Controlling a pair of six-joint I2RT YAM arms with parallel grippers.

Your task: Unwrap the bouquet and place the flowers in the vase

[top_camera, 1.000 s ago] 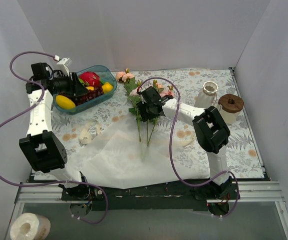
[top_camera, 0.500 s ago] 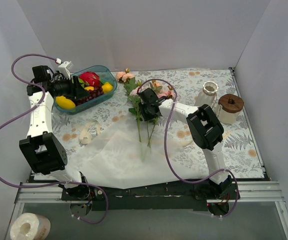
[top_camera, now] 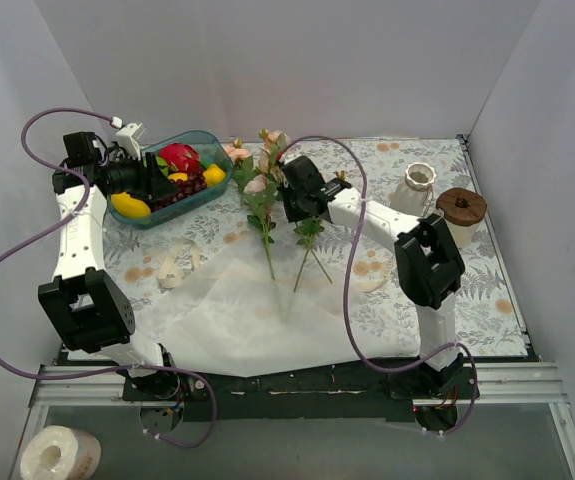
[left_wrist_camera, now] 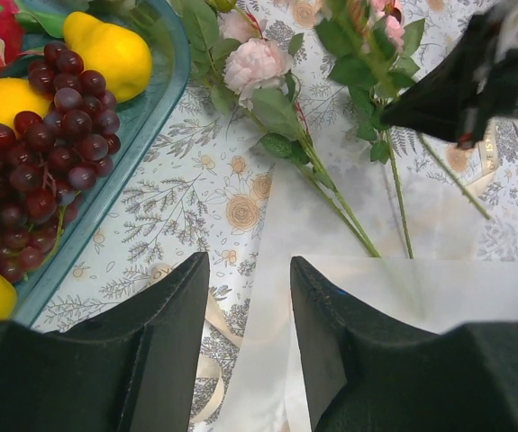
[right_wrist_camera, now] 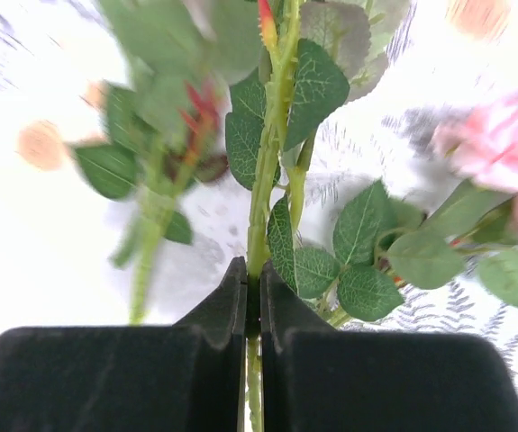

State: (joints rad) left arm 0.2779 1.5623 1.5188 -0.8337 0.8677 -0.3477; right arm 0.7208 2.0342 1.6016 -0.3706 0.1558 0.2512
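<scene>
The bouquet lies unwrapped: its white paper (top_camera: 229, 310) is spread flat on the table, and the cream ribbon (top_camera: 174, 263) is loose to its left. My right gripper (top_camera: 289, 200) is shut on one green stem (right_wrist_camera: 272, 153) of the flowers (top_camera: 260, 186), holding it above the cloth, with a pink rose (right_wrist_camera: 502, 153) blurred beside it. Other stems (top_camera: 305, 262) still rest on the paper. The white ribbed vase (top_camera: 414, 188) stands at the back right. My left gripper (left_wrist_camera: 248, 297) hovers open beside the fruit tray, nothing between its fingers (left_wrist_camera: 164, 342).
A blue-green tray (top_camera: 203, 195) with grapes, lemons and a red fruit sits at the back left. A clear jar with a brown lid (top_camera: 460, 212) stands right of the vase. In the left wrist view a pink rose (left_wrist_camera: 257, 65) lies near the tray's rim (left_wrist_camera: 164, 85).
My right gripper has closed on a flower stem and moved toward the back of the table, lifting flowers with it. The left arm has barely moved.
</scene>
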